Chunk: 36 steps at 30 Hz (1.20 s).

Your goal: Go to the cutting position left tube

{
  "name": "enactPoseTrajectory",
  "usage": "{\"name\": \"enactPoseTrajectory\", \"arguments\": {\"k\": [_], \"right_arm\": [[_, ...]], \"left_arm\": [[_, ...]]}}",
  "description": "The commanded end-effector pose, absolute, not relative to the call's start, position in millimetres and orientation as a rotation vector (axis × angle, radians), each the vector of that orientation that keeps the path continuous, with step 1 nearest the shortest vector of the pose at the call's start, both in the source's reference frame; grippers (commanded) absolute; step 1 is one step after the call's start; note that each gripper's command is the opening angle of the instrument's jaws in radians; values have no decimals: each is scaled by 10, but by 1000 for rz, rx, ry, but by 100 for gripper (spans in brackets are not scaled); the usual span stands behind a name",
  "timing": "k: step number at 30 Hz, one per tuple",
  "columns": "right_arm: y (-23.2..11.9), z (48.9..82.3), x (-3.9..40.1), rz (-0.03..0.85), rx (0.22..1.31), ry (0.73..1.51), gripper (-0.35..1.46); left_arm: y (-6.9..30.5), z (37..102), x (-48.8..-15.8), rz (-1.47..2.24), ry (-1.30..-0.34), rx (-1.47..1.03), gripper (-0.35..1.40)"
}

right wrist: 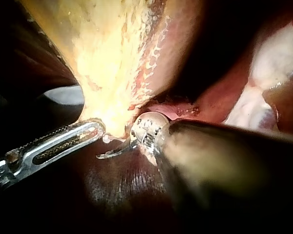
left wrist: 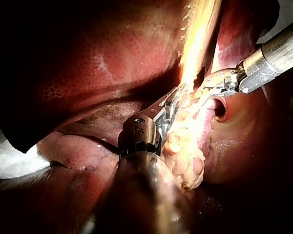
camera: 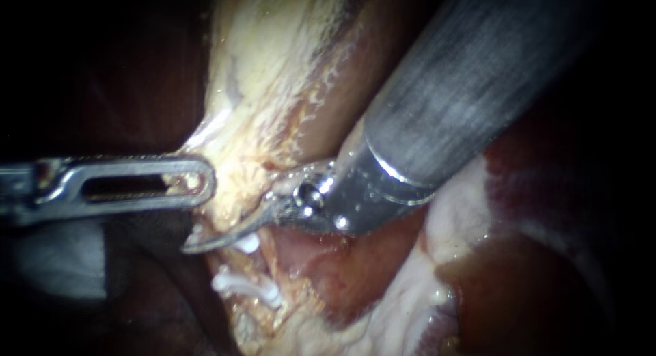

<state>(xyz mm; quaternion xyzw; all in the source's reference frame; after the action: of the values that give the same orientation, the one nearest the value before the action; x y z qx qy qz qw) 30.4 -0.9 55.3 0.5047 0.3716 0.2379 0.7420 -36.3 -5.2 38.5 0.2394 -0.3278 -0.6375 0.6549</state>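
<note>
- Currently, in the endoscope view, the left instrument (camera: pixel 202 184) enters from the left edge at mid-height and lies level.
- Its slotted claw pinches the edge of the pale yellow tissue (camera: pixel 273 76), which is drawn to a point at the claw tip.
- The right instrument (camera: pixel 195 244) enters from the upper right. Its thick grey shaft fills the upper right of the frame, and one thin curved blade reaches down to the lower left of centre.
- Only that one blade shows clearly, so I cannot tell whether the right claw is spread or pressed together.
- The tube (camera: pixel 232 266) lies at lower centre, just under the blade tip.
- The tube carries two white clips. The upper clip (camera: pixel 247 244) sits right against the blade, and the lower clip (camera: pixel 246 286) sits apart, below it.
- Dark red liver (camera: pixel 540 260) occupies the lower right of the frame.
- In the right wrist view, the curved tip of the right instrument (right wrist: pixel 101 155) lies just beside the tip of the left instrument (right wrist: pixel 95 130), and a narrow gap shows between them.
</note>
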Motion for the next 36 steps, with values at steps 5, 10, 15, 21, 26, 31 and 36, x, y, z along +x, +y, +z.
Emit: {"name": "enactPoseTrajectory", "arguments": {"k": [5,10,15,21,26,31,36], "right_arm": [[-9,553,303,521,1106,815,135],[-10,553,303,520,1106,815,135],[-11,551,298,517,1108,814,135],[-11,548,291,517,1105,815,136],[-10,546,285,530,1094,813,138],[-8,540,277,514,1077,825,141],[-6,529,270,506,1070,830,141]], "left_arm": [[-52,385,-363,-1445,-743,543,-35],[-52,384,-362,-1445,-743,544,-35],[-51,384,-361,-1445,-743,545,-35],[-50,383,-359,-1444,-742,547,-35],[-48,382,-356,-1443,-742,549,-35],[-47,383,-354,-1441,-742,553,-35],[-47,382,-353,-1442,-741,551,-35]]}}
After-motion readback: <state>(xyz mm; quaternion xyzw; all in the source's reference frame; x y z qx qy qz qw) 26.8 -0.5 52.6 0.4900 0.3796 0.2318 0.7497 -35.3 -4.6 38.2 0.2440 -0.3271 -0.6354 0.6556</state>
